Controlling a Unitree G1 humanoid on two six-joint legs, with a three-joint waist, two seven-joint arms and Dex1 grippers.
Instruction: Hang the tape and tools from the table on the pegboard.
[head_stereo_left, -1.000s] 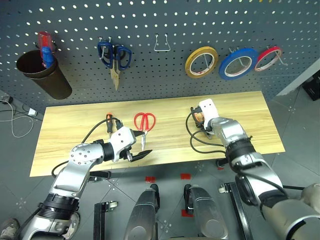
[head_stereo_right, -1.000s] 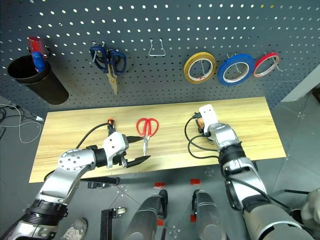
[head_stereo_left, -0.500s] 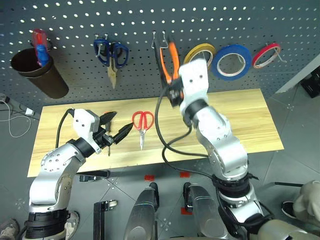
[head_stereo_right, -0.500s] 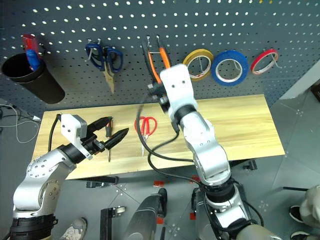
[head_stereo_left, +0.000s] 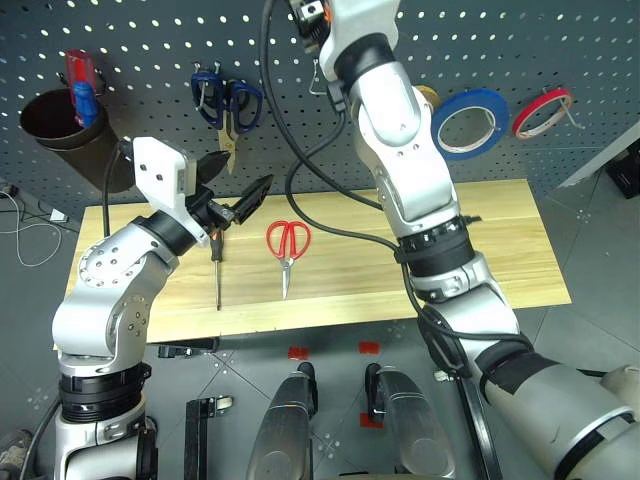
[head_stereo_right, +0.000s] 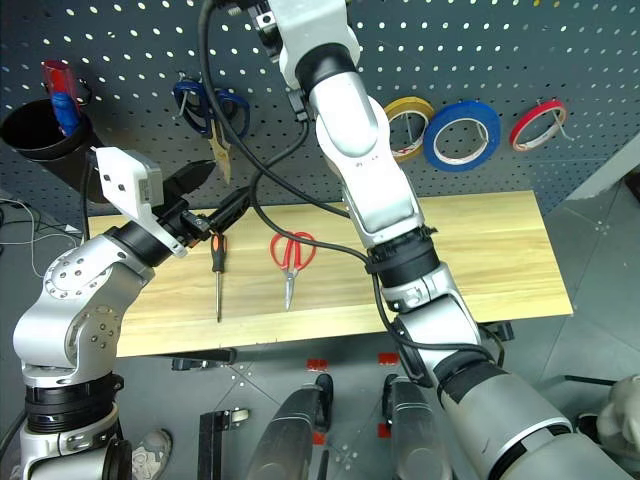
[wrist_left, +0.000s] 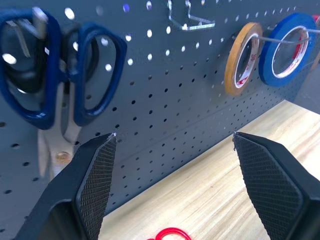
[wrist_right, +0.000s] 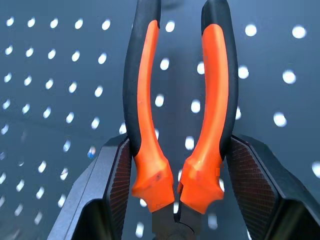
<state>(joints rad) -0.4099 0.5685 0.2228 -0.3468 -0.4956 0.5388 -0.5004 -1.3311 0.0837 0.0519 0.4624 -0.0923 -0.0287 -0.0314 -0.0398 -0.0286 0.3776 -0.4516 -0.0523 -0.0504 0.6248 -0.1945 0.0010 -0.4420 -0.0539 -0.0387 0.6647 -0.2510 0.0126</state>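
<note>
Two tools are lying on the counter (head_stereo_left: 480, 250): one screwdriver (head_stereo_left: 217, 262), one red scissors (head_stereo_left: 286, 246). The right gripper (wrist_right: 176, 165) is clamping the pliers (wrist_right: 175, 115) before the pegboard (head_stereo_left: 140, 40); the left gripper (wrist_left: 172, 150) is hovering, spread wide and empty, near the hanging blue scissors.

Both arms are built of rounded, silver-grey metallic shells joined by black ring-shaped bands. Behind each pincer sits a white, boxy wrist block. The left pincer (head_stereo_left: 233, 183) has two black, tapering, pointed fingers (wrist_left: 95, 175) whose inner faces carry a fine cross-hatched grip texture; the right pincer (wrist_right: 176, 172) has the same textured black pads. A black cable loops from behind the left pincer's white block, and thicker black cables hang in long curves along the right arm.
</note>
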